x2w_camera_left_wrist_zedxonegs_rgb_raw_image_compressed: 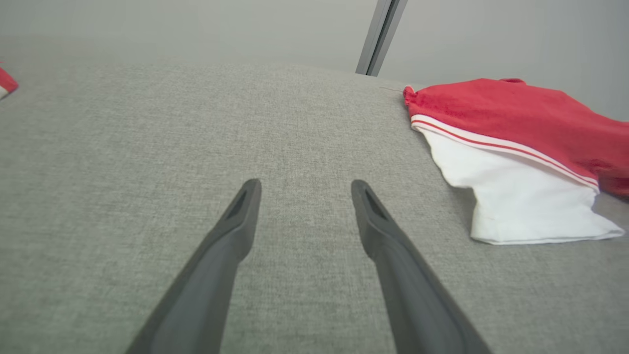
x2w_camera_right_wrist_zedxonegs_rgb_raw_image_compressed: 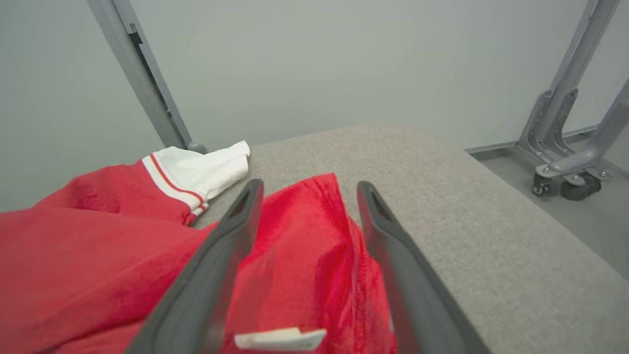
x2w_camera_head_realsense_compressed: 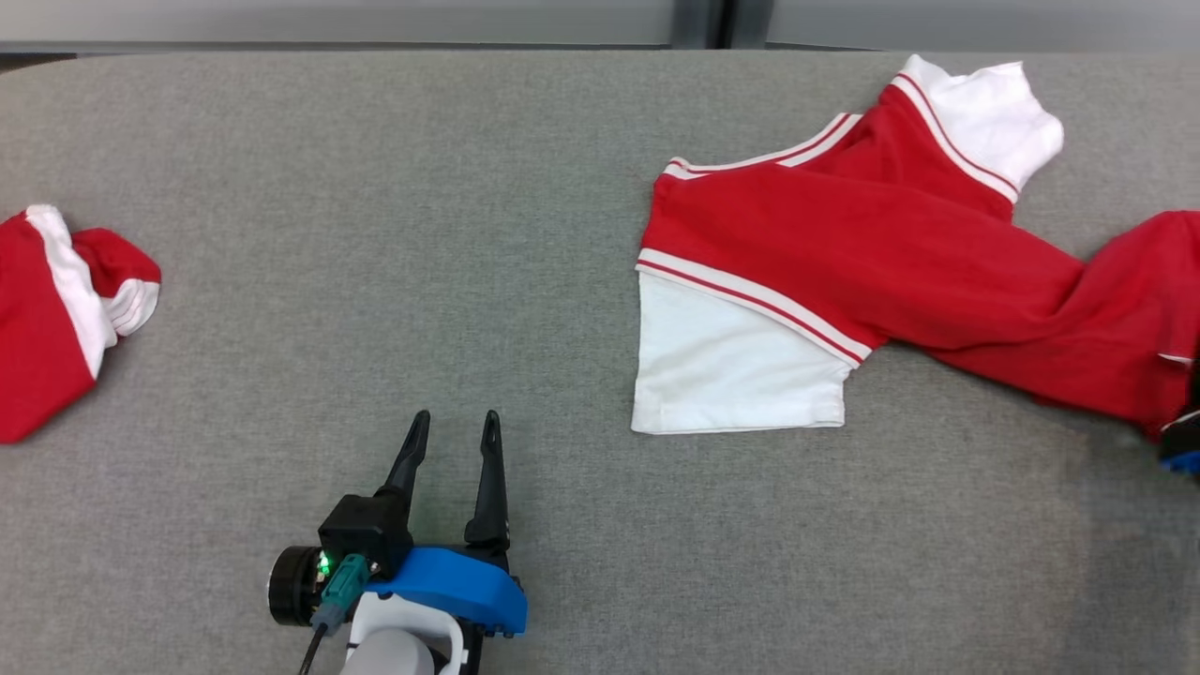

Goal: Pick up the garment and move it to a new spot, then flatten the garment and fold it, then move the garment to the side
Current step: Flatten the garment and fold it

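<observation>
Stretching across the right half of the grey padded table (x2w_camera_head_realsense_compressed: 375, 169), the red-and-white garment (x2w_camera_head_realsense_compressed: 844, 244) lies crumpled and not yet flat. Its long axis runs sideways across the table, from a white panel (x2w_camera_head_realsense_compressed: 731, 366) near the middle out to a red bunch at the far right edge of the head view. Over at the left edge sits a second red-and-white piece (x2w_camera_head_realsense_compressed: 56, 309), well apart from all this. Now the arms: the right gripper (x2w_camera_right_wrist_zedxonegs_rgb_raw_image_compressed: 307, 189) hangs directly over that right-hand red end, its 2 fingers spread wide with cloth beneath and between them but nothing pinched, so it's released. The left gripper (x2w_camera_head_realsense_compressed: 456, 422) hovers low over bare table, fingers parted too and empty; the garment lies off to its right, the white panel being the closest part, near but apart. A small white label (x2w_camera_right_wrist_zedxonegs_rgb_raw_image_compressed: 280, 338) shows on the red cloth between the right fingers. My read: the right arm is nearer by far, and flattening likely calls for the left to reach rightward to the white end so the 2 can pull along that axis.
</observation>
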Motion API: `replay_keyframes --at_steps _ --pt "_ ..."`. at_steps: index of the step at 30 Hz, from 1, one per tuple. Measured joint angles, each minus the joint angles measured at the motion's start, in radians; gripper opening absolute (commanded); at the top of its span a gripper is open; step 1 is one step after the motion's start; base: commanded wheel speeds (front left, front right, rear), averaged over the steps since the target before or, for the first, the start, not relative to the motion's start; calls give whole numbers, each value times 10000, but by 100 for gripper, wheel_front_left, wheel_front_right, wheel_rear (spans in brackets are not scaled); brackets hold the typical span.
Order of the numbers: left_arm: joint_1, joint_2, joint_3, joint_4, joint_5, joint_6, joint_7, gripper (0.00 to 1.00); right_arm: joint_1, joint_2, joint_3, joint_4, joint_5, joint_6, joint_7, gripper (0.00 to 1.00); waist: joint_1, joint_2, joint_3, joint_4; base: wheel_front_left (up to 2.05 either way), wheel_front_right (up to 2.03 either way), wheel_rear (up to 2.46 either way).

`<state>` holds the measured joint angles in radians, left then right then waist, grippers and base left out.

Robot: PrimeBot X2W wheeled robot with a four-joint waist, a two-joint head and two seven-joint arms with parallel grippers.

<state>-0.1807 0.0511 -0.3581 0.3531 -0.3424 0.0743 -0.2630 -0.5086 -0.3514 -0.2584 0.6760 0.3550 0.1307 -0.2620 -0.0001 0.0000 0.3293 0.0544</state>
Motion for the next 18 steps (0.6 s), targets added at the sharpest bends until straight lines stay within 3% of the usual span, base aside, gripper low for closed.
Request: replay_keyframes --at_steps 5,9,18 --pt "-4 -8 -10 17 4 -59 0 100 1451 531 861 -1066 587 0 -2 100 0 1 -202 -411 0 0 0" --pt "-20 -10 -17 61 50 -113 0 100 1972 704 1346 -1189 1018 0 -2 100 1 0 -302 -669 0 0 0" --pt "-44 -6 61 157 261 -217 0 100 1778 917 1189 -1103 1310 0 -4 100 1 0 -258 -483 0 0 0"
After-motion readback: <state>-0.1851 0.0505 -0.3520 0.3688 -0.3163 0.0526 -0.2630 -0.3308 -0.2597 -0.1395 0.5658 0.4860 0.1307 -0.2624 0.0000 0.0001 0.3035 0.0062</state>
